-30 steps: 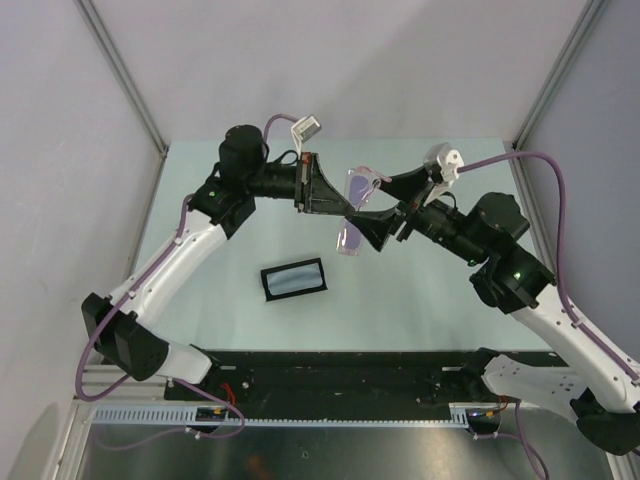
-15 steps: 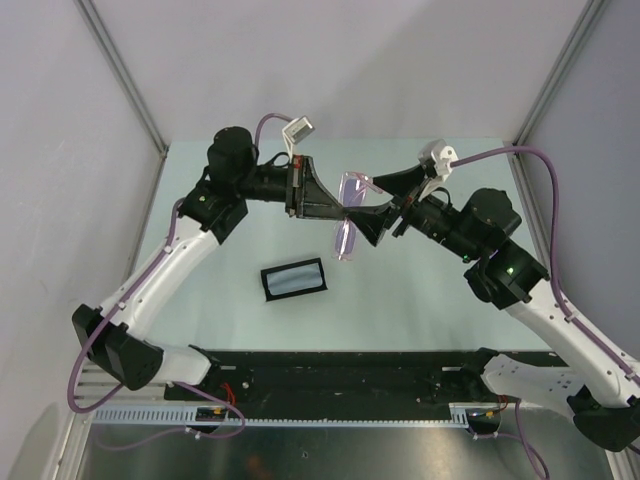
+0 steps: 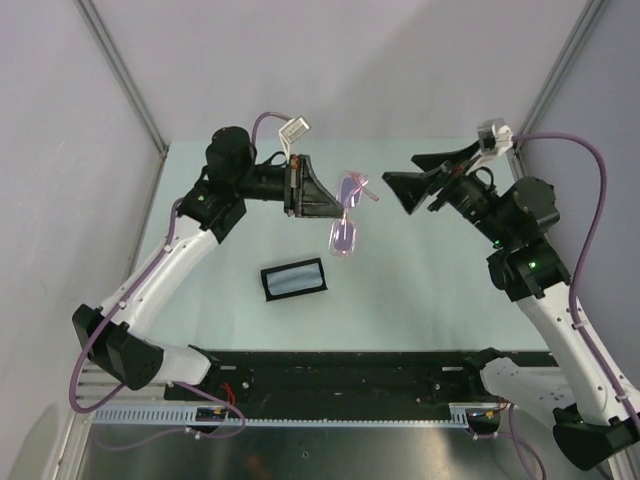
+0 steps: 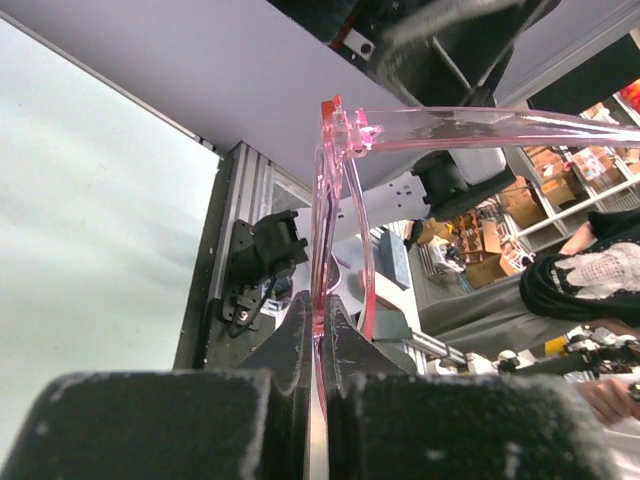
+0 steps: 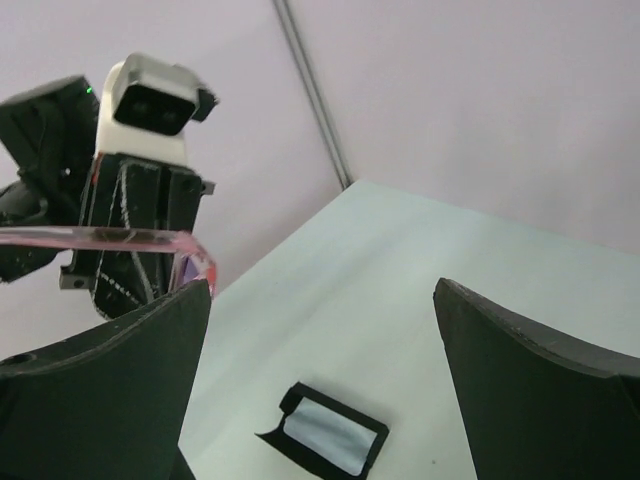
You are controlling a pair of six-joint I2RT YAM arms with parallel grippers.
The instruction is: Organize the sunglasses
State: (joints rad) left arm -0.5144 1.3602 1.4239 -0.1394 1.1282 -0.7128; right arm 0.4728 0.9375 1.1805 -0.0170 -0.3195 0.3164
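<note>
With left gripper (image 3: 343, 208) clamped on the sunglasses (image 3: 352, 186), holds them above the counter (image 3: 420, 290), likely for right gripper (image 3: 400, 168), spread wide, to fold temples.

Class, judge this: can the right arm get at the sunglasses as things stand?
Probably yes. The right gripper, jaws wide open, faces the sunglasses, which the left gripper holds up in the air, and nothing lies between them.

The sunglasses (image 3: 346, 235), thin pink frame with purple lenses, hang held in mid-air, 1 temple arm unfolded.
</note>
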